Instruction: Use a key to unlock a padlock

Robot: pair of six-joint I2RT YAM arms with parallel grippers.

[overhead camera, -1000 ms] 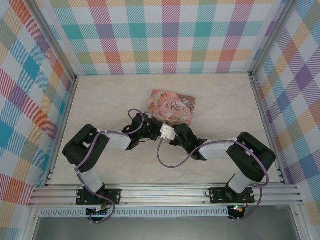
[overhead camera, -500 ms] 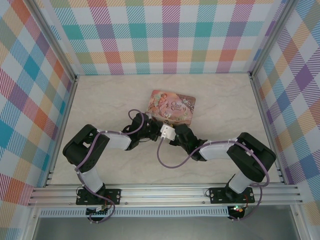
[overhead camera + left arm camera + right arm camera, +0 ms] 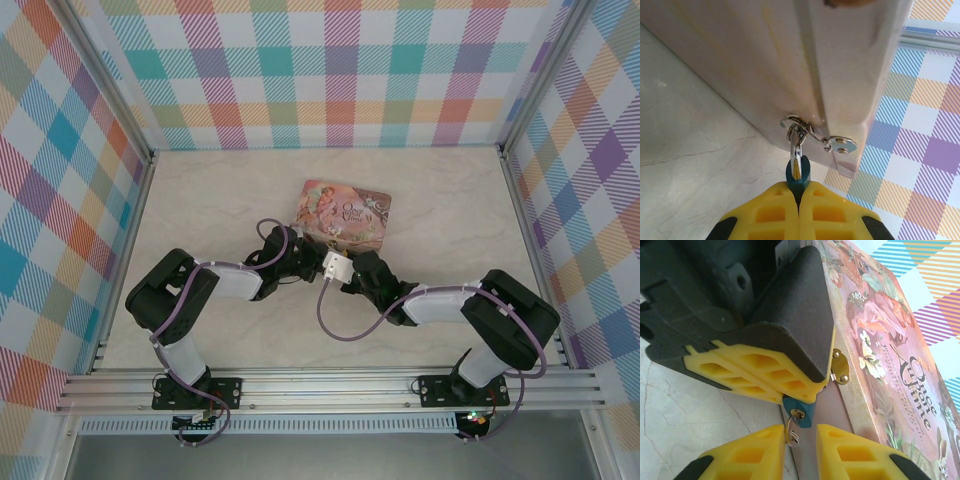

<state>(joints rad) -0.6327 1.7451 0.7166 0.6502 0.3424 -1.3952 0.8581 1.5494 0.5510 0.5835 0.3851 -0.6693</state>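
The small blue padlock [image 3: 799, 175] hangs by its silvery shackle [image 3: 796, 142] from the hasp on the front of the pink tin [image 3: 790, 60]. My left gripper [image 3: 799, 194] is shut on the padlock's body, and its yellow fingers [image 3: 765, 375] pinch the padlock [image 3: 802, 412] from above in the right wrist view. A tiny key [image 3: 792, 434] sits in the keyhole with its ring hanging down. My right gripper [image 3: 801, 439] stands just below, its jaws apart on either side of the key, with the key against the left finger. From above, the left gripper [image 3: 300, 258] and the right gripper [image 3: 345, 270] meet at the tin's [image 3: 345, 212] front edge.
The tin [image 3: 880, 340] lies flat mid-table with its lid shut. A purple cable [image 3: 335, 325] loops over the table in front of the right arm. Plaid walls [image 3: 60, 200] close in three sides, with bare marble table [image 3: 200, 200] around the tin.
The right arm's elbow and forearm have shifted slightly right and toward the near edge. The left arm and the tin have stayed put.
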